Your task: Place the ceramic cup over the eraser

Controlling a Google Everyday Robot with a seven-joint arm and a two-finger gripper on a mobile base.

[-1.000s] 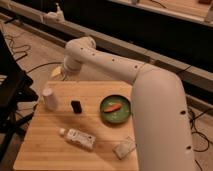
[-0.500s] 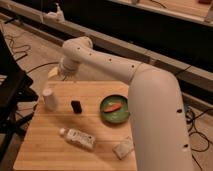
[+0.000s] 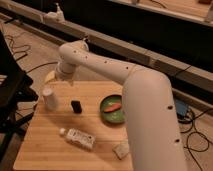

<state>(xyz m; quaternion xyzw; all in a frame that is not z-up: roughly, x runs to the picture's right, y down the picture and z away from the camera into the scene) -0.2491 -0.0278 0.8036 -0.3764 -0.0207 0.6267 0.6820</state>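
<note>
The ceramic cup (image 3: 49, 98) is small, white and upright near the left edge of the wooden table (image 3: 50, 150). The eraser (image 3: 76, 106) is a small black block standing just right of the cup, apart from it. My white arm (image 3: 110, 70) reaches over the table from the lower right. My gripper (image 3: 52, 77) is at the arm's far end, above the table's back left edge, just behind and above the cup. It is mostly hidden by the wrist.
A green bowl (image 3: 112, 110) holding an orange-red item (image 3: 112, 106) sits right of the eraser. A white labelled bottle (image 3: 79, 138) lies near the front. A grey-beige block (image 3: 121, 150) lies at the front right. Cables run across the floor at the left.
The arm's wrist end has shifted slightly left, toward the cup. The objects on the table have not moved.
</note>
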